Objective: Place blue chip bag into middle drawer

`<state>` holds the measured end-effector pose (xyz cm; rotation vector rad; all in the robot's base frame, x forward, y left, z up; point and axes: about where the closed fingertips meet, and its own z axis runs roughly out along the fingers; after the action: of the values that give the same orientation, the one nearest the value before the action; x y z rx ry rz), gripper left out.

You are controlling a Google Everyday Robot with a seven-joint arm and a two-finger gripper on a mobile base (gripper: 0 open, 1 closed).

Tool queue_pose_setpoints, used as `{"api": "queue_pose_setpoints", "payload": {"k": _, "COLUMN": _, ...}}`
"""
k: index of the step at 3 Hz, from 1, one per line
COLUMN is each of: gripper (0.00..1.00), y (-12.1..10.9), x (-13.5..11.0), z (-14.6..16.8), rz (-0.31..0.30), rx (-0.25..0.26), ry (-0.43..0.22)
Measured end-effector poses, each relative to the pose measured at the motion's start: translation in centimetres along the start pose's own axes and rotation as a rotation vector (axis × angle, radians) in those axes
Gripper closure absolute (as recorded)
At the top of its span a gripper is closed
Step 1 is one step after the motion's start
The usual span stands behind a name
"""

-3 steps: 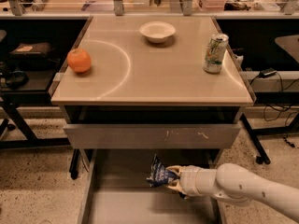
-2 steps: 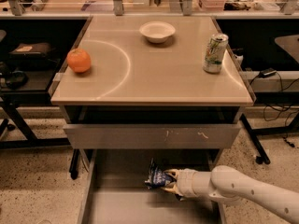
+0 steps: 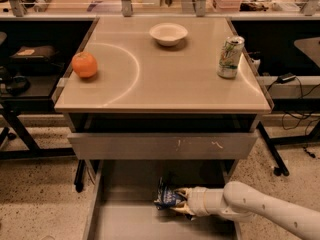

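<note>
The blue chip bag [image 3: 168, 197], dark-blue crinkled foil with white lettering, is low inside the pulled-out middle drawer [image 3: 125, 221], a wide shallow grey metal drawer with a bare floor, below the table. My gripper [image 3: 180, 201] reaches in from the right on a white arm and is opening at the bag's right end. The bag sits near the drawer's middle, just above or touching the floor; I cannot tell which.
An orange [image 3: 84, 64], a white bowl [image 3: 168, 34] and a green-white can [image 3: 230, 57] stand on the tan tabletop [image 3: 160, 84]. A grey drawer front with white scratches [image 3: 162, 145] hangs above the open drawer. Dark desks and cables flank the table.
My gripper and the blue chip bag have shifted slightly left and a little deeper into the drawer. Nothing on the tabletop has moved.
</note>
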<state>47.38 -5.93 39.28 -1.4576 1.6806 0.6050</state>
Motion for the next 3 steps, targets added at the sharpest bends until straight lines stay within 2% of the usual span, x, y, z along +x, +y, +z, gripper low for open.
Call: {"api": "queue_pose_setpoints", "payload": {"k": 3, "gripper": 0.1, "y": 0.0, "x": 0.0, "z": 0.01, "rz": 0.0, "rx": 0.0, "ry": 0.0}}
